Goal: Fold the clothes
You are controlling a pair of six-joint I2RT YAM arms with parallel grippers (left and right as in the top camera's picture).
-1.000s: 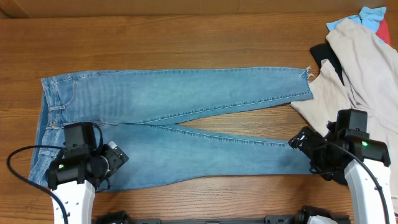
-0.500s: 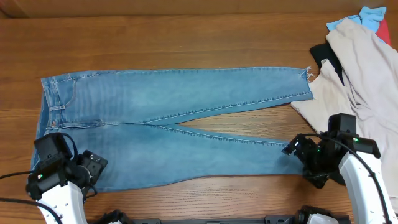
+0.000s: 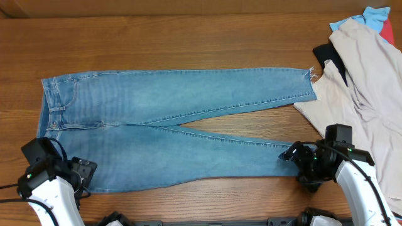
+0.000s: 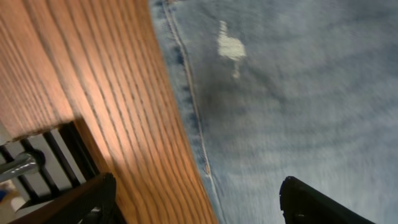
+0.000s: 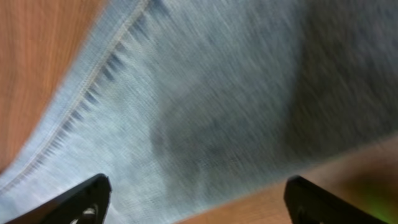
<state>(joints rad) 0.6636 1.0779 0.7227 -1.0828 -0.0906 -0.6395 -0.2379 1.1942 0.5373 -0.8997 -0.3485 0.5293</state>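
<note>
Your left gripper (image 3: 83, 173) hovers at the near left corner of the jeans (image 3: 176, 125), and from overhead the arm covers that corner of the waist, so you cannot see the cloth under the fingers. The left wrist view settles the jaws: both fingers stand far apart at the bottom corners with nothing between them, over the seam (image 4: 189, 93) at the denim's edge, which runs beside bare table (image 3: 188, 37). A small pale patch (image 4: 231, 48) shows on the denim there. Past the table edge you see dark slats and a bit of metal, too cut off to name. Your right gripper (image 3: 287, 154) is at the far end of the near leg, and its arm hides that hem from above. The right wrist view is blurred, yet it shows the fingers spread wide and empty over denim with a stitched edge (image 5: 93, 74) running to the wood. The jeans lie flat, waist to your left, legs pointing right and parted in a narrow V. Just beyond the far leg's frayed hem lies a beige garment (image 3: 370, 81), reaching down beside your right arm. A black piece (image 3: 326, 56) lies at its edge, with blue (image 3: 374, 14) and red (image 3: 394, 28) ones at the corner, cut off by the frame.
</note>
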